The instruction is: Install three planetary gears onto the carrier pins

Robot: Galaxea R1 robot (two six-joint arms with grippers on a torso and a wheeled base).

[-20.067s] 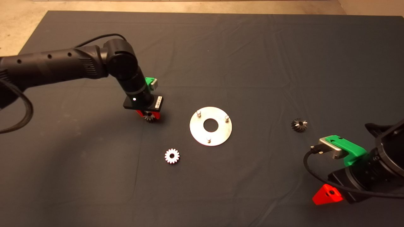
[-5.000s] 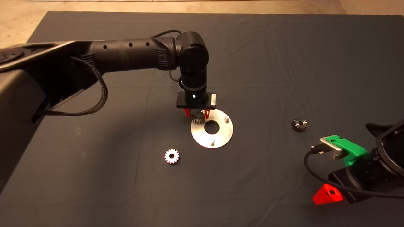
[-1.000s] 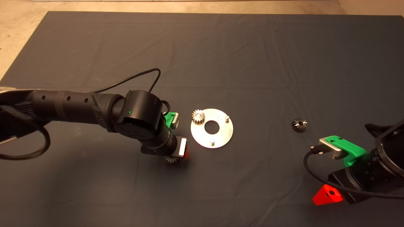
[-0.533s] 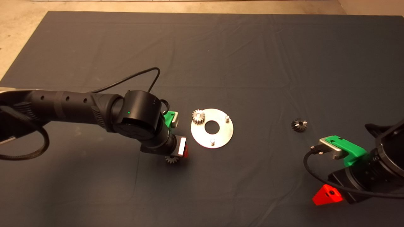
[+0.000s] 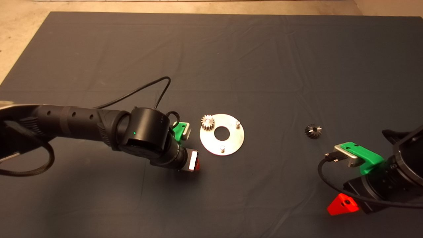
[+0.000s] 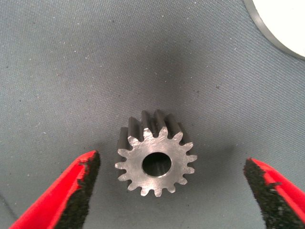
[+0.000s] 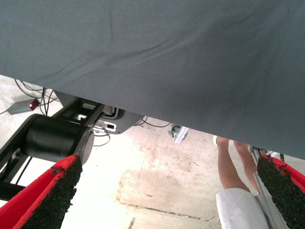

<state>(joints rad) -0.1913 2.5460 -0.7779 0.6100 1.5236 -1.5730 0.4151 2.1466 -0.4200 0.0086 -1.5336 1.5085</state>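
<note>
Left hand (image 6: 174, 191) is hanging wide open around a silvery gear (image 6: 156, 155) lying on the mat; right hand (image 7: 167, 195) is sitting open, parked.

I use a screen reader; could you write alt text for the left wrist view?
A small silvery gear lies flat on the dark mat, centred between the left end effector's two open red fingers, untouched. A sliver of the round silver plate shows at one corner.
</note>
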